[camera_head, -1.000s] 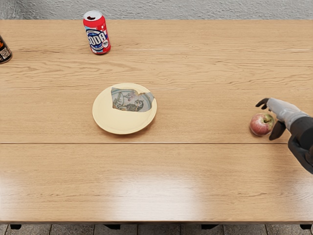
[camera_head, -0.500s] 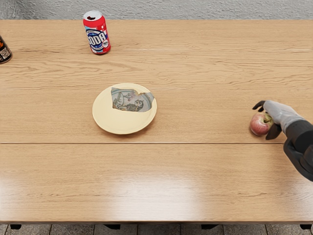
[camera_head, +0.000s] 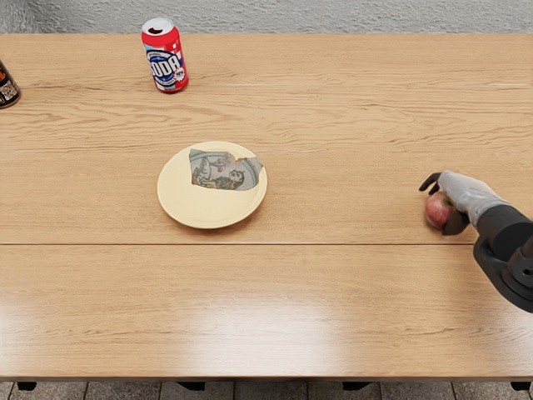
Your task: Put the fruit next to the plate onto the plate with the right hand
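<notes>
A red apple (camera_head: 433,211) rests on the table near the right edge, far to the right of the plate. My right hand (camera_head: 442,202) comes in from the right and lies over the apple, covering most of it. Its fingers (camera_head: 430,182) reach over the far side and the thumb is at the near side, but the hand is still open around the apple. The cream plate (camera_head: 196,208) sits at the table's middle, with a patterned shard lying on its far half. The left arm is out of view.
A red soda can (camera_head: 165,55) stands at the back left. A dark bottle (camera_head: 7,85) shows at the left edge. The wooden table (camera_head: 333,292) stretches bare between the apple and the plate.
The right hand has slid left over the apple and its fingers have stayed open, reaching over it. The apple has stayed where it was on the table.
</notes>
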